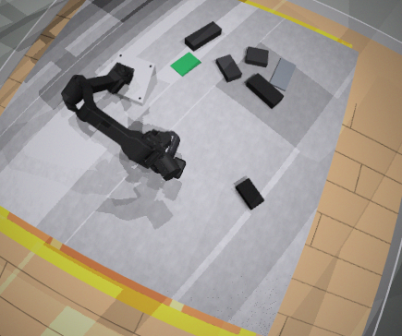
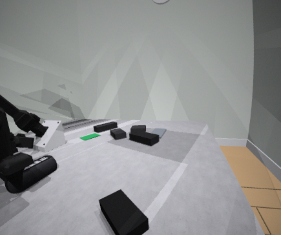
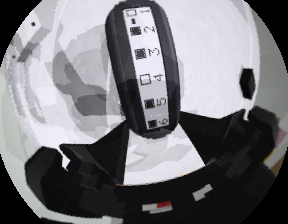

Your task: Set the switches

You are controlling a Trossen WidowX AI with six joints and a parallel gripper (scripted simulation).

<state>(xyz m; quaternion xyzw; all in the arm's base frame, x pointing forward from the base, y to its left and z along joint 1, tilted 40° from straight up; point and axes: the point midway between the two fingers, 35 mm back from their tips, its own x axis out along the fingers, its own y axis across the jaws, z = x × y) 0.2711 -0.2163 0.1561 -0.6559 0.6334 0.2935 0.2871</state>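
The gripper (image 3: 152, 137) stands spread wide, its jaws clamped on the flanks of the dark grey controller unit (image 3: 138, 63), which hangs lifted off the bench (image 1: 254, 258), underside turned to the wrist camera. The label (image 3: 144, 70) reads, as far as I can judge: 1 empty, 2 and 3 filled, 4 empty, 5 and 6 filled. Reading looks done. Setting the unit down on its base, pressing switches 2, 3, 5 and 6 and withdrawing remain.
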